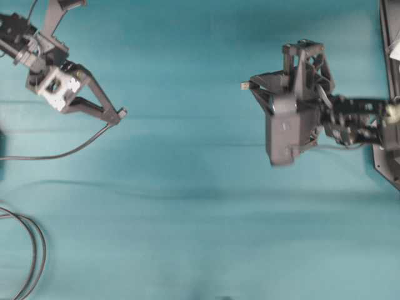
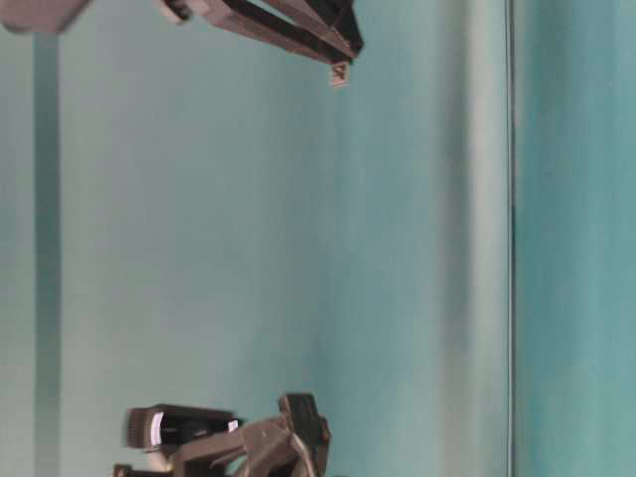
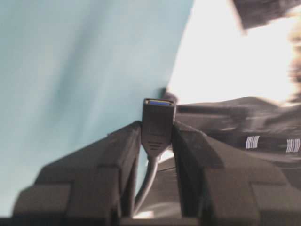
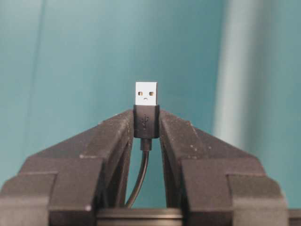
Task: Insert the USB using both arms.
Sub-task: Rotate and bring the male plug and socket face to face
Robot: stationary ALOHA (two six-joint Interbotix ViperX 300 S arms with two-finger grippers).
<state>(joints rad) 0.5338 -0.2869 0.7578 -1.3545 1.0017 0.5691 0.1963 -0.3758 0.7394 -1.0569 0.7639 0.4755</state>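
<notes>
Your right gripper clamps the USB, trident logo moulded on matte black, silvery tip; left gripper clamps the ribbed socket.

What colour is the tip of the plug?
Silvery white: the USB tip shows best in the right wrist view.

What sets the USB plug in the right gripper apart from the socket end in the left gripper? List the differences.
The USB plug ends in a bare silvery metal tip with two small square holes; the socket end is dark all over, with a blue-lined opening at its mouth. The plug's body is short and squared; the socket end's is longer and tapers toward its cable. Both stick out past fingertips clamped on them, the right gripper and the left gripper, trailing thin dark cables.
</notes>
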